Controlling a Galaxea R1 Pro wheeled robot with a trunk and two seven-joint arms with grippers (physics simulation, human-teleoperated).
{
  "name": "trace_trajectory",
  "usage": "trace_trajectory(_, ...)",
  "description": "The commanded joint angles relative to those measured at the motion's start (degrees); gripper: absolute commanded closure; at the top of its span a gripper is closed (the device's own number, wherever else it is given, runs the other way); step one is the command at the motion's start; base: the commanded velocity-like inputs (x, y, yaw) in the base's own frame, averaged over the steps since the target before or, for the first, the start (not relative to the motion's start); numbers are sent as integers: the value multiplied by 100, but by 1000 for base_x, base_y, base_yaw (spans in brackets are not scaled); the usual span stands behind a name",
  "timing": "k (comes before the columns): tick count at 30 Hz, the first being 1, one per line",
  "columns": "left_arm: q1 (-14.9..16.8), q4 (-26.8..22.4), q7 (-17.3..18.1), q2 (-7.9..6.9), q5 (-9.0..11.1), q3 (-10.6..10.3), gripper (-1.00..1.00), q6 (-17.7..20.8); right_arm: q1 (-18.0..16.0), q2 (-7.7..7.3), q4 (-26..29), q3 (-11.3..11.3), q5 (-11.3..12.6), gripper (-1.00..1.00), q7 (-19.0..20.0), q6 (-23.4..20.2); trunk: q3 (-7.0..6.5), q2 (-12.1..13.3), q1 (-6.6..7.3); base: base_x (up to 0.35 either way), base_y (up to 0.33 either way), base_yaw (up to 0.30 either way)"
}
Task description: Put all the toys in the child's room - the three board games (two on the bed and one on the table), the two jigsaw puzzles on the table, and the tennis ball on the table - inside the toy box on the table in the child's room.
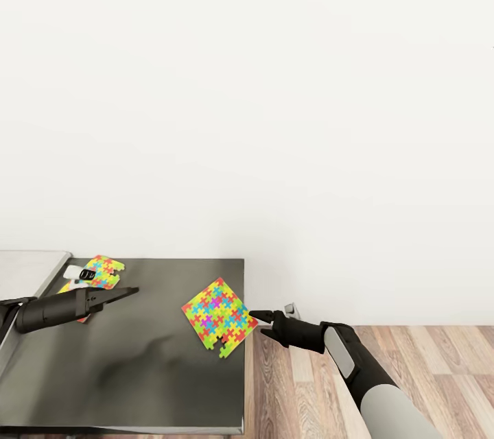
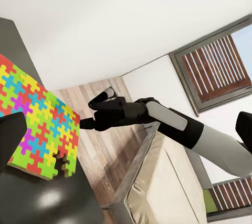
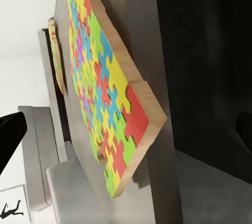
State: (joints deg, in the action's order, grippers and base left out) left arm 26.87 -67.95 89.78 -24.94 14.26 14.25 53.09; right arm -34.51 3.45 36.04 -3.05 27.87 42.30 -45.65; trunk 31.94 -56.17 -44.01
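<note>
The robot is working on the jigsaw puzzles step. One jigsaw puzzle (image 1: 219,316) is lying flat near the dark desk (image 1: 137,370) edge, a corner overhanging. The right claw (image 1: 255,317) is pointing at that corner, jaws spread wide and empty. The left claw (image 1: 130,291), whose opening cannot be told, is hovering beside the second puzzle (image 1: 103,271). Next it likely needs to slide the jaws over the overhanging edge and pinch.

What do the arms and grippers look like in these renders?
Right arm: light grey upper segment, then a black forearm with a grey inset panel and a small grey tab near the wrist, ending in a black gripper with slim pointed fingers. Left arm: a dark, glossy cylindrical segment with a black gripper. No cables or markings visible.
</note>
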Motion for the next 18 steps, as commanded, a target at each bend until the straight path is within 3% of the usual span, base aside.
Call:
trace_trajectory(1, 3, 0, 22, -2, -2, -1, -100, 61, -3, 6, 0, -29, -10, -100, 15, -32, 5, -4, 0, -4, 3, 0)
trace_trajectory(18, 3, 1, 22, -2, -2, -1, -100, 63, -3, 6, 0, -29, -10, -100, 15, -32, 5, -4, 0, -1, 29, 0)
